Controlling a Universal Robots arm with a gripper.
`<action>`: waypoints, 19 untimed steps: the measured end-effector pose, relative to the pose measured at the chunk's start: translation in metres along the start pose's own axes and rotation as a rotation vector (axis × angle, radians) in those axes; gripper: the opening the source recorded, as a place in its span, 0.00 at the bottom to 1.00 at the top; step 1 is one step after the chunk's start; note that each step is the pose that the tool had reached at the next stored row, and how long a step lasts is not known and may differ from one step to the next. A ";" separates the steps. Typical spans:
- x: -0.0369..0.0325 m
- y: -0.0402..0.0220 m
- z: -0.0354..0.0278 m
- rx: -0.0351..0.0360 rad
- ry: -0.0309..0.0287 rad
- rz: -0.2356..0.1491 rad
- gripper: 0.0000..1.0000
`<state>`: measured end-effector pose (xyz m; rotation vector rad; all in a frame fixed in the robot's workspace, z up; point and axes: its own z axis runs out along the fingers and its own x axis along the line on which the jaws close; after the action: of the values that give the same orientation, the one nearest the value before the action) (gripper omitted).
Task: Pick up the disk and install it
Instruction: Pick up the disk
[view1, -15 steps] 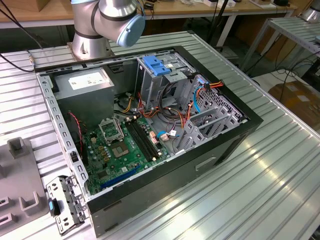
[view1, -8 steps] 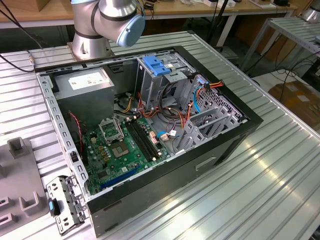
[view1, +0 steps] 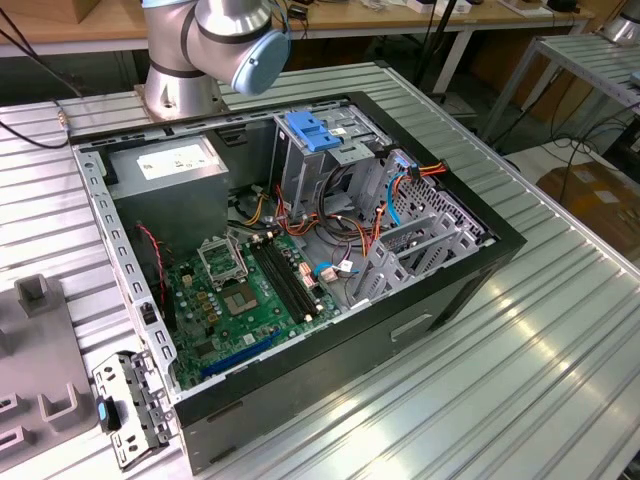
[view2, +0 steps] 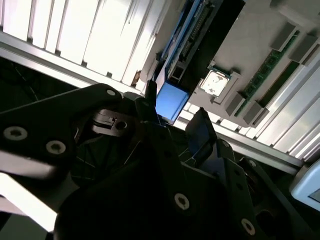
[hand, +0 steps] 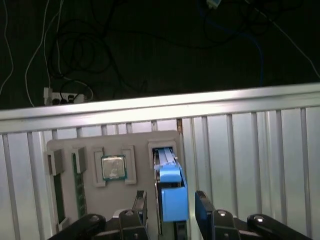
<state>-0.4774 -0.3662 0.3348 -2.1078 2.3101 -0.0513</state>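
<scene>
Grey moulded plastic tray (hand: 90, 145) sits on the slatted aluminium table (hand: 250, 150). It holds green memory sticks (hand: 80, 190), a square silver processor chip (hand: 113, 167), then the disk (hand: 169, 192), blue-railed, on edge in its slot. Gripper (hand: 171, 200) fingers (hand: 202, 207) are apart, straddling the disk without contact. Open black computer case (view1: 400, 330) lies in the exterior view's middle.

Ribbed bare-metal counter (view1: 560, 330) with a bright sheen, matt black computer case (view1: 330, 370), green circuit board (view1: 235, 305), smooth blue plastic on the disk (hand: 172, 200), matt grey plastic tray (hand: 90, 200).

Exterior view overlooks computer case (view1: 300, 392); both wrist views share tray (hand: 137, 142) (view2: 250, 40)
</scene>
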 end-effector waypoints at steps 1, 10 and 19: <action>0.0000 0.0001 0.0002 -0.0011 0.0002 0.000 0.51; -0.0002 -0.0001 0.0121 -0.0078 0.0007 0.000 0.51; -0.0008 -0.0041 0.0263 -0.0352 0.0033 0.000 0.51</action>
<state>-0.4725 -0.3662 0.3087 -2.1260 2.3295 -0.0142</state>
